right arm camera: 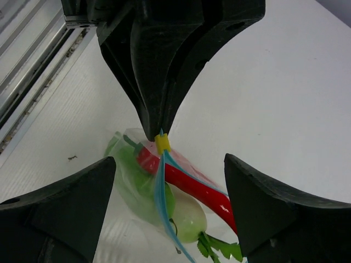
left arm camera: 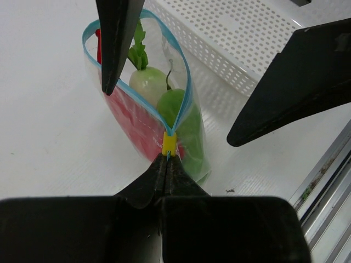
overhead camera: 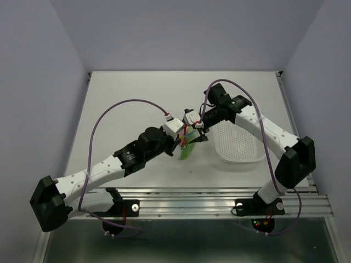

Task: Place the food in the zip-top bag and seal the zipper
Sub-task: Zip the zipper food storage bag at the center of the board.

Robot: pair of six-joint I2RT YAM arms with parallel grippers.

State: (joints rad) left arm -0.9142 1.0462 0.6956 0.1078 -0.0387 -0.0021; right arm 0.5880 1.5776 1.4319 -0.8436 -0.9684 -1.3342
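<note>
Left gripper [left arm camera: 167, 160]: jaws together, clamped on the yellow slider [left arm camera: 169, 143] at one end of the zipper [left arm camera: 189, 93]. Right gripper [right arm camera: 167, 163]: jaws wide apart, holding nothing, one finger on each side of the bag [left arm camera: 194, 137] mouth. In the left wrist view one right finger [left arm camera: 118, 38] overlaps the far rim of the bag and the other [left arm camera: 296, 93] sits out over the basket side. I can't tell if either one touches the plastic.

The bag is mid-bench [left arm camera: 49, 137], just left of the white basket [left arm camera: 236, 38], and is held up at the slider with its mouth facing the left wrist camera. From the slider onward the zipper is open, its two blue sides spread in a loop. Any part behind the slider is hidden by the left jaws.

All three foods are inside the bag:
- The radish [left arm camera: 148, 82] is in the middle, with its green top toward the far end of the mouth.
- The pod [left arm camera: 181, 115] is on the basket side, touching the radish.
- The chili [right arm camera: 192, 186] runs along the opposite wall, and its tip shows near the far rim.

In the top view both grippers meet over the bag, the left from the near-left and the right from the right and slightly behind. The bag's lower end is on or near the bench; contact is not clear.
</note>
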